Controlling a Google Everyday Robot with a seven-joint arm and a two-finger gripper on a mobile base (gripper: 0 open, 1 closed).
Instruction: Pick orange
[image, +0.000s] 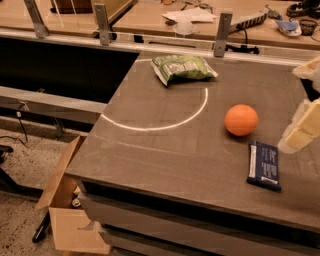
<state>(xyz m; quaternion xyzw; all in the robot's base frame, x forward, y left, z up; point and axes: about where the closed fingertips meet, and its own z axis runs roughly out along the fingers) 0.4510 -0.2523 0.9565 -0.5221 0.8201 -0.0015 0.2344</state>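
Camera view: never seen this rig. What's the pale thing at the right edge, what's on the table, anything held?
One camera looks down on a dark table; its mount is not on record. The pale shape at the right edge is the right gripper of a robot, above the table's right side. On the table lie an orange, a green snack bag at the back and a dark blue bar nearest the camera. The orange sits apart from the gripper, so it is not held.
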